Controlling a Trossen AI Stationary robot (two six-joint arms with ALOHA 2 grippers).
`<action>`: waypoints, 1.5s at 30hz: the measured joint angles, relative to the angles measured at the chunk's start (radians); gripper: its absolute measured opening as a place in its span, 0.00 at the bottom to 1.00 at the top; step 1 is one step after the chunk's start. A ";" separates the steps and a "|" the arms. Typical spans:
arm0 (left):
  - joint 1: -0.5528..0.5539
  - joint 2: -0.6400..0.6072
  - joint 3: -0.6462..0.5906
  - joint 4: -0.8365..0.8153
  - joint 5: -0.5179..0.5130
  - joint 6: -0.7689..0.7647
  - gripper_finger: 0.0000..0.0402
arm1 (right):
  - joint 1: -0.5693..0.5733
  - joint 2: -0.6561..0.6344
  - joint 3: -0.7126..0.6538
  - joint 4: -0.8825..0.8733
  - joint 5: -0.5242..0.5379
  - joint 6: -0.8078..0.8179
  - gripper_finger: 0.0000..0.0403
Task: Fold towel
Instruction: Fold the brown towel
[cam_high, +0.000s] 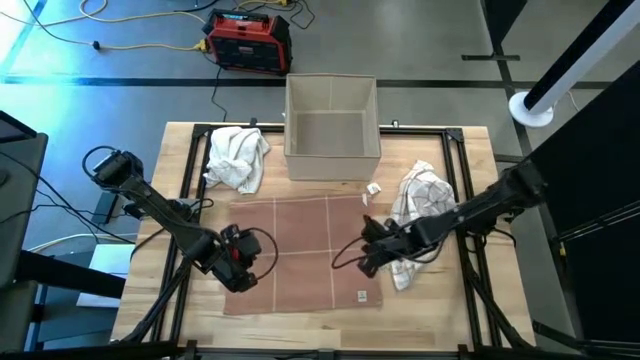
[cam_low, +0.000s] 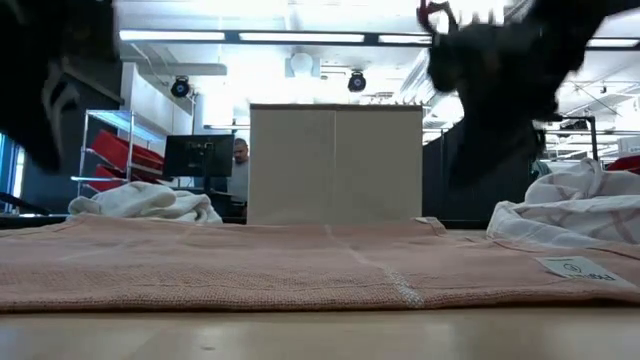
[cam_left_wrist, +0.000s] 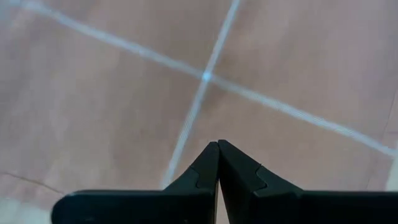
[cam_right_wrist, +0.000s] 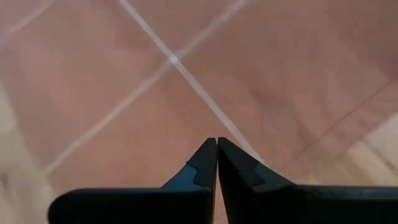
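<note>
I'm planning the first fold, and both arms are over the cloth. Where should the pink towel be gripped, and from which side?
The pink towel lies flat and spread, so I'd pinch its two near corners from above. The left pincer and right pincer, both shut, hover over its left and right parts. The white crumpled towel crowds the right edge, so that corner likely needs care.

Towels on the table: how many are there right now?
3: the pink towel spread flat mid-table, a crumpled white towel left of the box, and a crumpled checked towel on the right.
</note>
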 joint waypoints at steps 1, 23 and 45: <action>-0.004 0.000 -0.025 0.033 0.009 -0.014 0.00 | 0.000 0.028 -0.008 0.019 -0.009 0.001 0.00; -0.027 -0.016 -0.031 0.082 0.112 0.006 0.00 | 0.219 -0.057 -0.011 0.025 -0.062 0.091 0.00; 0.598 -0.594 0.055 -0.141 0.325 0.743 0.00 | -0.245 -0.406 0.176 -0.476 -0.147 -0.345 0.00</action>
